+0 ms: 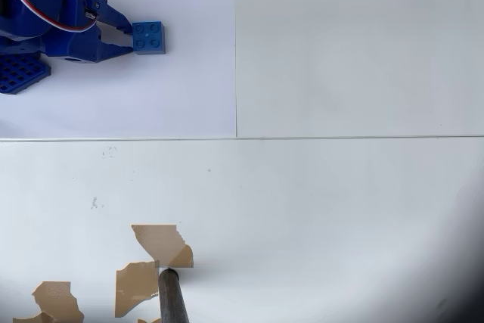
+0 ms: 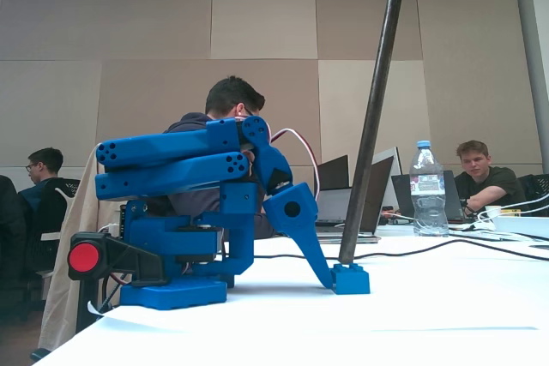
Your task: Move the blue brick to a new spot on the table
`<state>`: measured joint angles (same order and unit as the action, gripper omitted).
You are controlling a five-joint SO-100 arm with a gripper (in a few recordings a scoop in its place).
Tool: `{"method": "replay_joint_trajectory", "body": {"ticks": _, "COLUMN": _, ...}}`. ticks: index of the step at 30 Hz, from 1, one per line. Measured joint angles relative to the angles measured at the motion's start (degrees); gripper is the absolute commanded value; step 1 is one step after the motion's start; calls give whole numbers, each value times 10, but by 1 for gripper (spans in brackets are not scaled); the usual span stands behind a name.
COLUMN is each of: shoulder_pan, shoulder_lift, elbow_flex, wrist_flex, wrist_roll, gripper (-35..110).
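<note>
Reaching rightward from the upper left corner of the overhead view, the blue arm (image 1: 53, 24) ends in the hand (image 1: 127, 37), whose two tips, spread only to about the brick's width, meet the left side of the blue brick (image 1: 148, 36) at its upper and lower corners. The brick sits flat on the desk (image 1: 340, 202), studs up in a 2x2 grid, on the paler sheet (image 1: 174, 88) left of the vertical seam. Whether the tips actually press on the brick cannot be told from above. Below the arm, at the left edge, lies a blue perforated base plate (image 1: 19, 73). Along the lower edge, torn brown patches (image 1: 160, 243) mark the desk surface, and a dark pole (image 1: 173, 298) rises between them.

In the fixed view, the arm's base (image 2: 171, 293) stands at left with a red round knob (image 2: 83, 257) on its side; the folded arm (image 2: 171, 160) slopes down to the hand (image 2: 330, 279), whose tip is against the blue brick (image 2: 352, 280) resting on the desk (image 2: 429, 315). The dark pole (image 2: 371, 126) leans well behind the brick. Farther right stands a clear water bottle (image 2: 426, 190) with a blue cap; its label cannot be read. People sit at laptops (image 2: 356, 203) in the background.
</note>
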<state>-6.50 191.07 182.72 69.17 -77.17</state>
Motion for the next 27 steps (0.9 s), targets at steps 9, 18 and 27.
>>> {"method": "replay_joint_trajectory", "body": {"ticks": 9, "shoulder_pan": -11, "shoulder_lift": -8, "elbow_flex": 0, "wrist_flex": 1, "wrist_roll": -63, "gripper": 0}}
{"method": "replay_joint_trajectory", "body": {"ticks": 18, "shoulder_pan": -11, "shoulder_lift": -8, "elbow_flex": 0, "wrist_flex": 1, "wrist_roll": -63, "gripper": 0}}
{"method": "replay_joint_trajectory", "body": {"ticks": 27, "shoulder_pan": -11, "shoulder_lift": -8, "elbow_flex": 0, "wrist_flex": 1, "wrist_roll": -63, "gripper": 0}}
